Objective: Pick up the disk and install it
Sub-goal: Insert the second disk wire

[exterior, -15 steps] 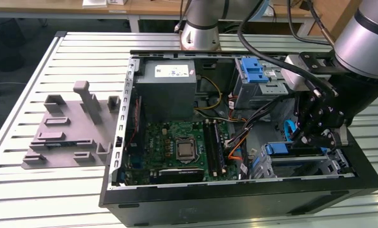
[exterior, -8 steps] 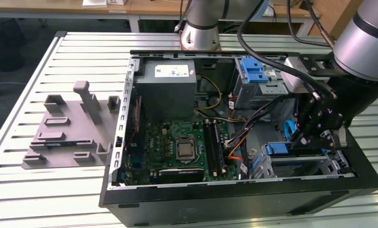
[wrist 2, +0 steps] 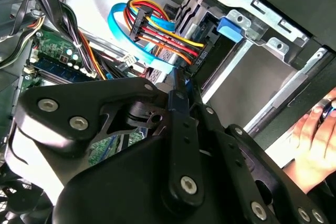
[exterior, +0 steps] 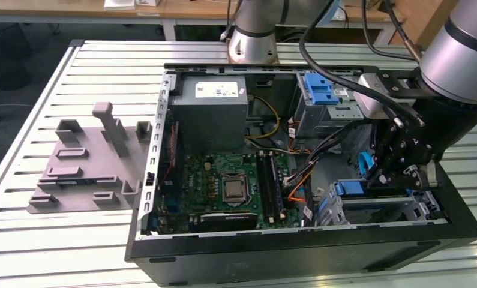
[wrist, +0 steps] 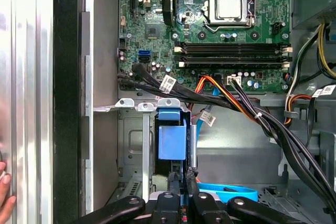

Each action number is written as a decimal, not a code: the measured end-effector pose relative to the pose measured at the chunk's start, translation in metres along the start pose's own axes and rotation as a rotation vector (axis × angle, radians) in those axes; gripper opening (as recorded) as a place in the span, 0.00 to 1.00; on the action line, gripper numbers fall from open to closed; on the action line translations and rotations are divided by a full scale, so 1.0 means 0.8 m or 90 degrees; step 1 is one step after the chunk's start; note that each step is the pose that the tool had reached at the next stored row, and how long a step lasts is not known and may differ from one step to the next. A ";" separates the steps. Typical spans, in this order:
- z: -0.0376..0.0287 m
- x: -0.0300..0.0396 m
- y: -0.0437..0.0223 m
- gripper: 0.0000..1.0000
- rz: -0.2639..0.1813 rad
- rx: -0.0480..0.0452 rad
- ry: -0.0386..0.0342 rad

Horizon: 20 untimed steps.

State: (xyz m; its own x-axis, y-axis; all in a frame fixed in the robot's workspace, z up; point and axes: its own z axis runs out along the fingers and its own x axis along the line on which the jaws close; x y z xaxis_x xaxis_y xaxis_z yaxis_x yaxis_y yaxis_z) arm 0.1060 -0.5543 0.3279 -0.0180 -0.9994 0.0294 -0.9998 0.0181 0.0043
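Blue plastic frames the disk (wrist: 172, 141), which stands on edge in the drive cage (wrist: 131, 145) at the computer case's (exterior: 302, 255) front corner, beside the motherboard (wrist: 210, 24). The gripper (wrist: 182, 179) sits directly above it, fingers (wrist: 191, 179) nearly together at the disk's near edge; whether they pinch it, I cannot tell. Seating it well means pressing straight along the cage rails, clear of the cables (wrist: 252, 114).

My jaws and their linkage are matte black, dotted with silver screw heads. The motherboard (wrist: 210, 24) is green, its CPU socket (wrist: 229, 8) silver. The disk's carrier (wrist: 172, 137) is blue, in a grey metal bay. The cable bundle (wrist 2: 157, 27) runs red, orange, yellow and black beside a light-blue ribbon (wrist 2: 118, 24). The worktop (exterior: 102, 78) is pale, ribbed silver-grey.
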 end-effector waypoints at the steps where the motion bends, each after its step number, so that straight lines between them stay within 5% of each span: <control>1: 0.0000 0.0000 0.0000 0.16 0.000 0.0000 0.0001; 6: -0.0004 0.0001 0.0000 0.23 0.000 0.0000 -0.0003; 20: -0.0238 0.0008 0.0001 0.23 0.000 -0.0002 -0.0003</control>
State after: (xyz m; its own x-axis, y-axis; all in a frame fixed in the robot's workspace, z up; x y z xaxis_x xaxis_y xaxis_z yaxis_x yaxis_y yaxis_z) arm 0.1060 -0.5543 0.3470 -0.0180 -0.9994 0.0289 -0.9998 0.0181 0.0046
